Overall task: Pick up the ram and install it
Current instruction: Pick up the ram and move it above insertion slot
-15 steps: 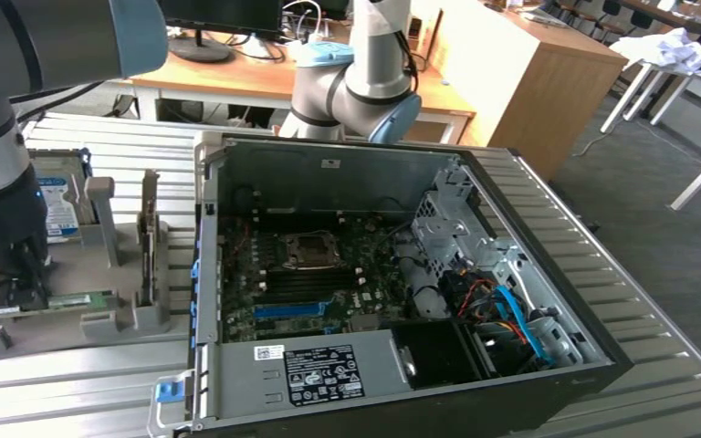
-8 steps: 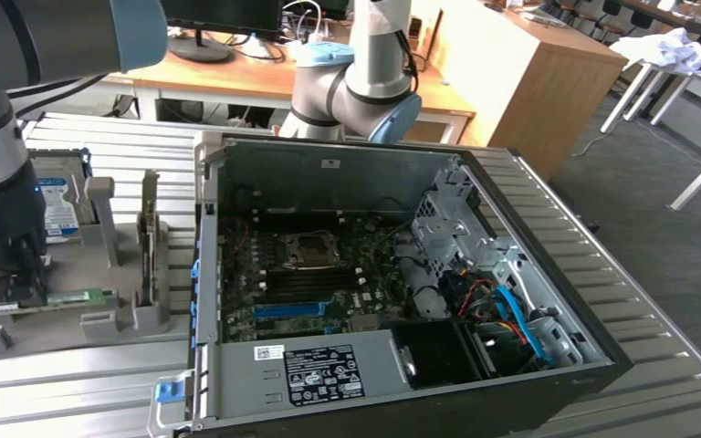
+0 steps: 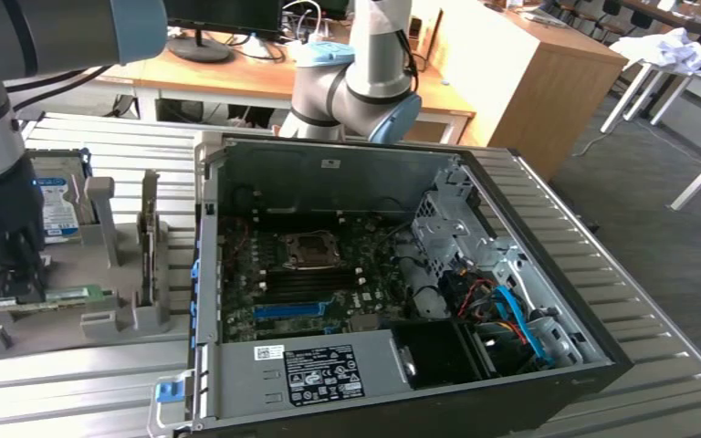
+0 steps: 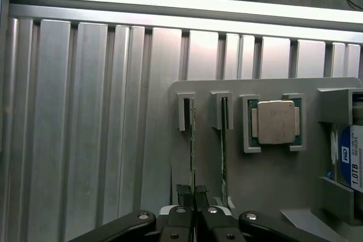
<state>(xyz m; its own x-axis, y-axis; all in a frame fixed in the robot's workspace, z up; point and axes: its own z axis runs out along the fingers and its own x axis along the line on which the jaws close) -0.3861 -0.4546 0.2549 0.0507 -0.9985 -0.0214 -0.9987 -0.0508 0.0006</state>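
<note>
Claw: black two-fingered claw [image 4: 193,195] on the grey arm, set low over the parts holder at the exterior view's left [image 3: 12,274]; fingertips [image 4: 183,192] pressed almost together, pinching the upper edge of the ram
Ram: long, thin green circuit-board ram [image 4: 193,140], held on edge just above a narrow slot of the holder, far end clear of a small grey bracket; lifted out, as far as I can tell
Second stick: another thin green board [image 4: 224,140], on edge in the neighbouring slot, just beside the ram, between it and the processor; the claw is not touching it
Processor: square silver-lidded processor chip [image 4: 276,122], lying flat in a grey cradle, beside the second stick
Hard drive: blue-and-white-labelled hard drive [image 4: 353,160] past the processor, on the side away from the ram; in the exterior view it stands upright behind the claw [image 3: 56,205]
Holder: pale grey plastic parts holder [image 4: 272,191] [image 3: 95,319], resting on the table
Table: ribbed aluminium table [image 4: 85,140] [image 3: 83,379]
Computer: open black-and-grey computer case [image 3: 326,169], lying on its side on the table, to the exterior view's right of the holder; green motherboard [image 3: 314,283] exposed inside
Task state: ram well apart from the case, not yet installed
Arm joints: pale blue-capped grey elbow [image 3: 350,91] behind the case
</note>
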